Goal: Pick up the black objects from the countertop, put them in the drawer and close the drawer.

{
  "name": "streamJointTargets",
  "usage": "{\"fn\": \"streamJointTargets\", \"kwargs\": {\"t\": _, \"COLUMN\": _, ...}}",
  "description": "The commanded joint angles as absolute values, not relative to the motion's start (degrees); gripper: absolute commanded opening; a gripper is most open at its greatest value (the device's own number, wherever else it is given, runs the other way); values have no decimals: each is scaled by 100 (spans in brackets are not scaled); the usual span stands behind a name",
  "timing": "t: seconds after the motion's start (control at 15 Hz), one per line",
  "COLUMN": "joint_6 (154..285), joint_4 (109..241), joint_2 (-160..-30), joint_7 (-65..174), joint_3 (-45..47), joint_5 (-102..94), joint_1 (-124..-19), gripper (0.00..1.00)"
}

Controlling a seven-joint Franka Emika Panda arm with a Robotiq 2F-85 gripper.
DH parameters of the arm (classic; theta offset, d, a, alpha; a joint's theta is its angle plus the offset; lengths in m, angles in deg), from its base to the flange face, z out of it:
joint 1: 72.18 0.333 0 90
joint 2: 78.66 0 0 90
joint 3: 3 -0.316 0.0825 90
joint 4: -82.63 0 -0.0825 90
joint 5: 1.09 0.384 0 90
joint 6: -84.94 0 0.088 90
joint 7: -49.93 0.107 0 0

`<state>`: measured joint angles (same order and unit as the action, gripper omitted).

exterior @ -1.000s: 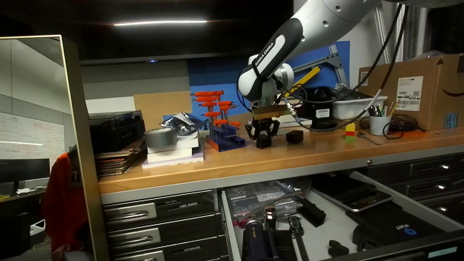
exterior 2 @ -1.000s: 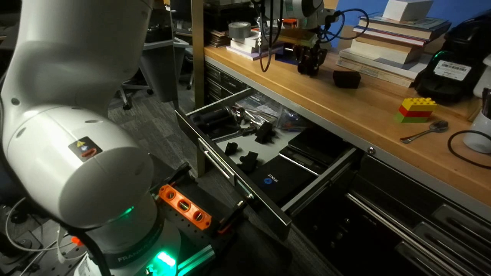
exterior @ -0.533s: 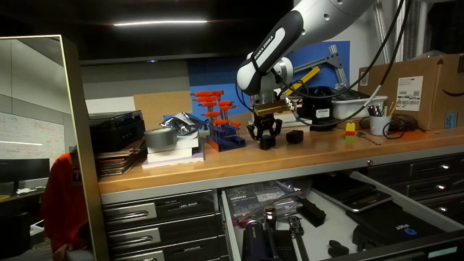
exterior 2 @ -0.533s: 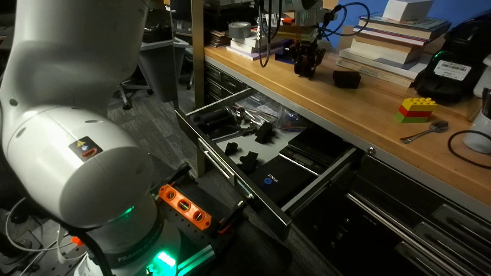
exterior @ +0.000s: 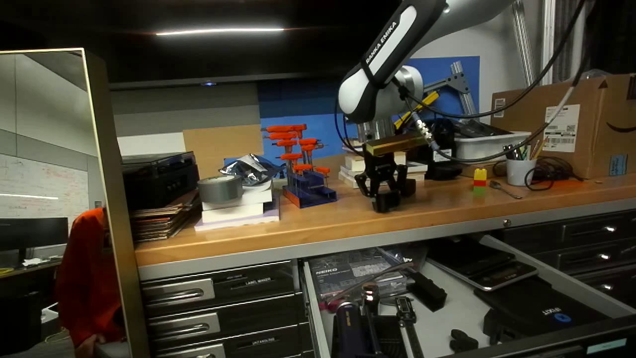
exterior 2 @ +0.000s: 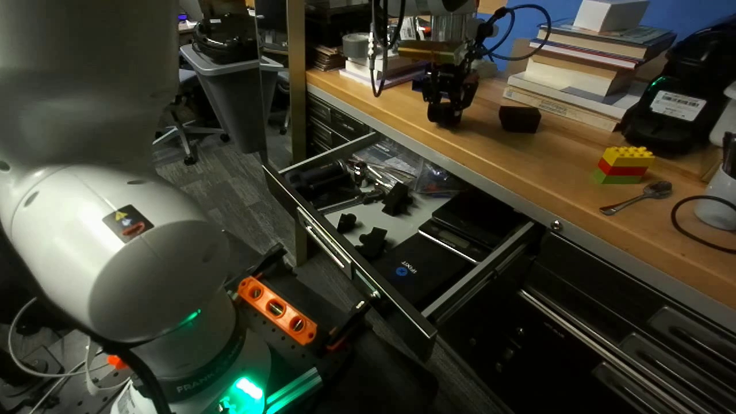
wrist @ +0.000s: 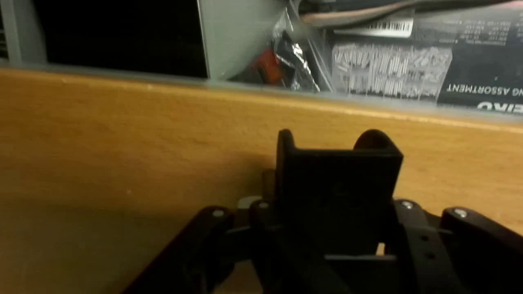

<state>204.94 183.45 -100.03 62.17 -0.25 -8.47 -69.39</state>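
Robot arm (exterior: 365, 92) at a wooden counter (exterior: 338, 223), with the jaws pinching one black item, the held block (wrist: 339, 183). Of the two black blocks at counter level, this is the left one; whether its underside touches the counter cannot be told. The second block (exterior 2: 519, 119) rests on the counter to its right. Below, one drawer (exterior 2: 326, 241) stands pulled out. Three small black blocky items are visible in it: one longer block (exterior: 428, 291) farther back and, toward the near side, a left piece (exterior 2: 346, 222) and a right piece (exterior 2: 374, 240). Also in the drawer: one caliper (exterior: 406, 311), one flat device with a display (exterior: 509, 273) and one case lettered "IFIXIT" (exterior 2: 425, 267). On the counter, right of both blocks: one stack of toy bricks (exterior 2: 624, 165) in three colour layers, one spoon (exterior 2: 638, 198) and one white cup (exterior: 520, 173) of pens (exterior: 519, 151). Left of both: one rack (exterior: 318, 195) of red-handled tools (exterior: 288, 129) and one roll of grey tape (exterior: 220, 191).
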Motion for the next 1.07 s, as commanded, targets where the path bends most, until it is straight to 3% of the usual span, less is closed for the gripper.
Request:
{"fn": "streamJointTargets", "kwargs": {"t": 0.0, "joint_6": 20702, "joint_4": 19733, "joint_2": -8983, "joint_7": 6240, "joint_3": -24, "joint_5": -850, "joint_1": -6987, "gripper": 25}}
{"fn": "streamJointTargets", "kwargs": {"t": 0.47, "joint_6": 21123, "joint_4": 21335, "joint_2": -8025, "joint_7": 6259, "joint_3": -56, "joint_5": -837, "joint_1": -7113, "gripper": 25}}
{"fn": "streamJointTargets", "kwargs": {"t": 1.0, "joint_6": 22488, "joint_4": 22151, "joint_2": -8282, "joint_7": 6872, "joint_3": 18, "joint_5": -1353, "joint_1": -7197, "gripper": 25}}
